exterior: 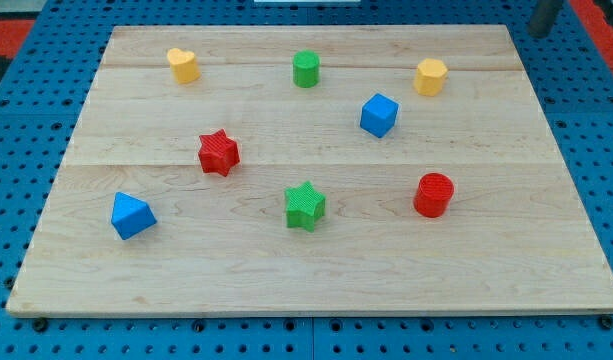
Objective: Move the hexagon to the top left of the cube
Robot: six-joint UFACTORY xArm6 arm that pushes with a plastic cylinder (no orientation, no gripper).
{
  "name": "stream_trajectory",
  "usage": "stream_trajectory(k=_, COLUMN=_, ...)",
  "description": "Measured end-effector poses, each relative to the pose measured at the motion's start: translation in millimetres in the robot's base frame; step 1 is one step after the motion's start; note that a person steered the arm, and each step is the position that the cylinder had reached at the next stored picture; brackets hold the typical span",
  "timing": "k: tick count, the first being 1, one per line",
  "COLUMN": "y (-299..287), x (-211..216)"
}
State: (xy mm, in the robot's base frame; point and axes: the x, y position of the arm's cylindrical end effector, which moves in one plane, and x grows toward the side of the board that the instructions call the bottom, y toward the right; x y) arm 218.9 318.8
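Note:
The yellow hexagon (431, 76) sits near the view's top right of the wooden board (316, 270). The blue cube (379, 115) lies just below and to the left of it, a short gap apart. My tip (535, 32) shows at the view's top right corner, just off the board's top right edge, well to the right of the hexagon and touching no block.
A yellow heart (183, 65) and a green cylinder (305, 69) sit along the top. A red star (218, 152), a green star (305, 205) and a red cylinder (433, 194) lie in the middle. A blue pyramid-like block (132, 215) is at the lower left.

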Motion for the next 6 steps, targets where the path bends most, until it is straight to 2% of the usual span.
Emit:
stream_trajectory(k=1, y=-48, x=45)
stream_trajectory(k=5, y=-51, x=55)
stream_trajectory(k=6, y=-145, x=68)
